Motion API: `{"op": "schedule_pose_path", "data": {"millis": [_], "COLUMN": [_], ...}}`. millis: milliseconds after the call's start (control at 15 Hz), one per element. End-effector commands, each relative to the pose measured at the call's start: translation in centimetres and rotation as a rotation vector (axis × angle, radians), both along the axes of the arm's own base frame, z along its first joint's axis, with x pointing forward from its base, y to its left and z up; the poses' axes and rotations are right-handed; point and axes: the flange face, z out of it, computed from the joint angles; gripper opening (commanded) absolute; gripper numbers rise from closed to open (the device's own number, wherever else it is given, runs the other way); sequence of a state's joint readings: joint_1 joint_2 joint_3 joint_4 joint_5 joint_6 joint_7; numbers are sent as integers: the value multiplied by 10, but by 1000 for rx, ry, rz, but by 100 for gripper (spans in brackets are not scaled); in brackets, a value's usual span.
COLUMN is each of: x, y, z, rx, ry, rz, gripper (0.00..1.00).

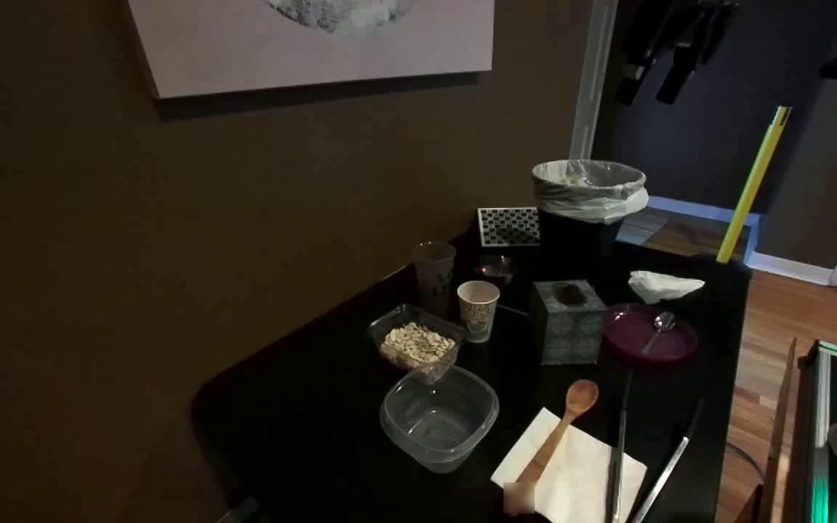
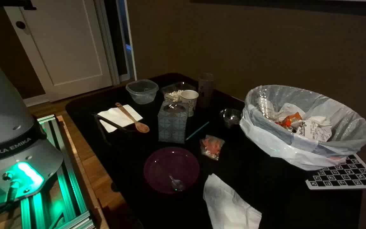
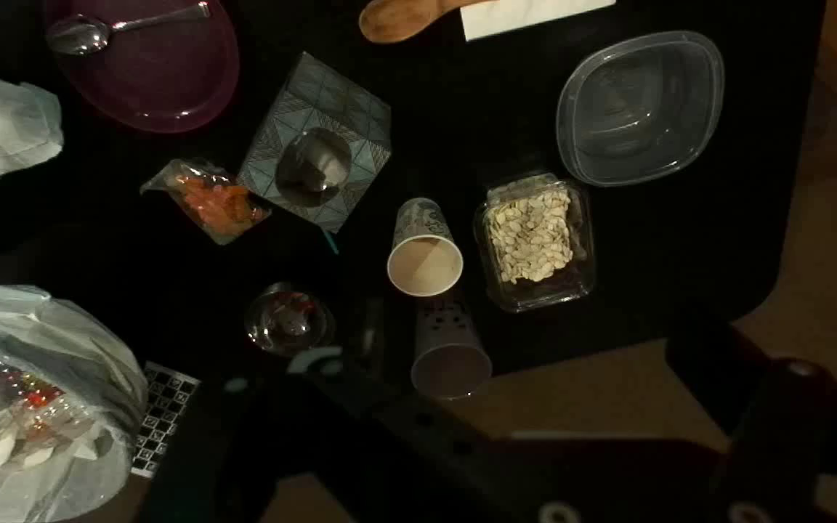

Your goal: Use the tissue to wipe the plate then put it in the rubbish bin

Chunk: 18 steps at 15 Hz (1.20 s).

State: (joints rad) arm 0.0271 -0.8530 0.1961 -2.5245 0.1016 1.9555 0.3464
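Now straight to the tissue (image 2: pixel 229 203), soft white paper, thin and crumpled, creased along its length, lying on the smooth black desk (image 2: pixel 284 197). Sitting just beside the plate (image 2: pixel 186 162), but parted from it by a dark gap in the wrist view. Onto that plate next: round, glossy, deep maroon, low at the rim, with a shiny metal spoon (image 2: pixel 178 184) resting on it. Farther over, at the rubbish bin (image 1: pixel 580 234), round and dark-sided, dressed in a crinkled white plastic liner (image 2: pixel 275 143) folded over the rim, and holding crumpled papers (image 2: pixel 316 128) and a bright orange wrapper (image 2: pixel 292 119). Close by a flat checkered board (image 2: pixel 348 175), too. Across the middle, catching a boxy cardboard carton (image 2: pixel 172 127) with a triangle pattern and an oval opening; then a white paper cup (image 3: pixel 424 265), a see-through tumbler (image 3: pixel 451 363), pale dry flakes (image 3: pixel 532 236) in a clear plastic tub (image 3: pixel 546 299), and a smooth-walled, rounded square container (image 3: pixel 640 109). Spotting a crinkled clear packet (image 2: pixel 212 147) of orange pieces too, and a brown wooden spoon (image 1: pixel 582 398) laid across a flat pale napkin (image 1: pixel 585 465). And down at the tool (image 3: pixel 535 356), spread wide, with dark fingers (image 3: pixel 713 363) well apart along the bottom of the wrist view. From there, a good way off to the tissue: up at the left edge of that same view, beyond the packet, well apart from the tool
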Motion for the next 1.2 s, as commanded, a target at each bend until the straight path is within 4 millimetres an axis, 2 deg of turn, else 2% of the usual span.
{"op": "schedule_pose_path", "data": {"millis": [0,400,467,600,800,1133], "x": [0,0,1,0,-1,-4], "y": [0,0,-8,-30,-74,-166], "z": [0,0,-5,-16,-37,-72], "rx": [0,0,0,-2,11,107], "ry": [1,1,19,35,51,148], "rz": [0,0,-19,-73,-169,-381], "gripper": [100,100,100,100,100,100]}}
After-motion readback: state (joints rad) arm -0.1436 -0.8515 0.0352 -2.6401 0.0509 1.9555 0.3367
